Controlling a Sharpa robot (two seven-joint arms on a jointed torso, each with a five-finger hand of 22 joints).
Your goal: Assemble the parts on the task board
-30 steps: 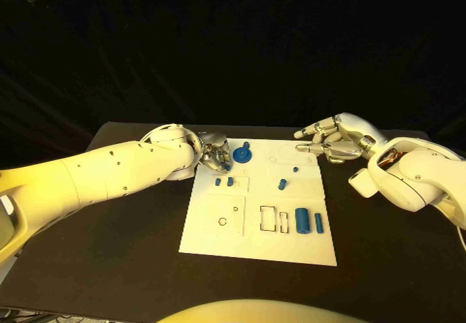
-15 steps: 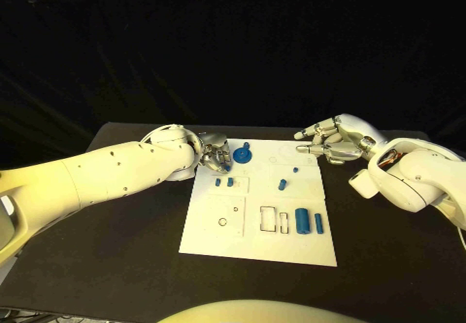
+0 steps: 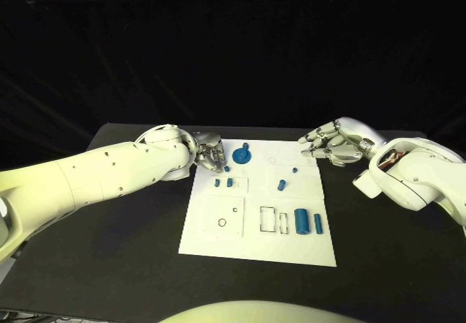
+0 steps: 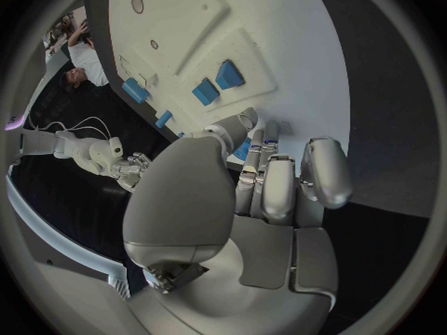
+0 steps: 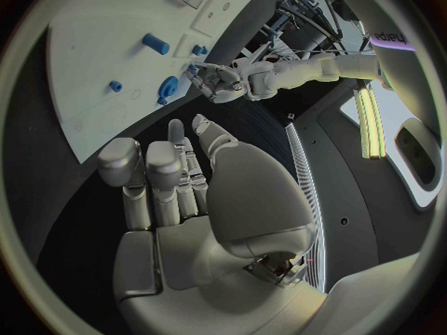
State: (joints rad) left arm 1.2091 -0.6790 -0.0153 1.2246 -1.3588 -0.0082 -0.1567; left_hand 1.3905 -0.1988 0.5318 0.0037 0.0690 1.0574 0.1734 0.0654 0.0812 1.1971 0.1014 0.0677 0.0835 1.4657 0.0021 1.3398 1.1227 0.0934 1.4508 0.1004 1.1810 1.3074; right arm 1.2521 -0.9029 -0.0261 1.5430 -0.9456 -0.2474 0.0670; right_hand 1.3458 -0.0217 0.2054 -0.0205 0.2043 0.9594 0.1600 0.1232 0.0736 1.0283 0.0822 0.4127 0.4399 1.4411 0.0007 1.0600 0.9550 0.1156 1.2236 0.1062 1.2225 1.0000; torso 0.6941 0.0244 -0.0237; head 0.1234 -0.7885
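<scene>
The left hand sits at the far left corner of the task board, its fingers curled together over the board's edge. In the left wrist view a small blue part shows between the fingertips, but whether it is pinched or merely lies under them cannot be told. The right hand hovers just off the board's far right corner, above the black worktop, fingers loosely bent and apart, holding nothing.

On the white board, near the left hand, lies one round blue disc with a stub. Toward the robot from it stand two short blue pegs side by side. Toward the board's right half are one small blue peg and one slightly longer one. Nearer the robot's edge lie two blue cylinders, one thick and one thin, parallel and just beside each other, next to two outlined rectangular slots.
</scene>
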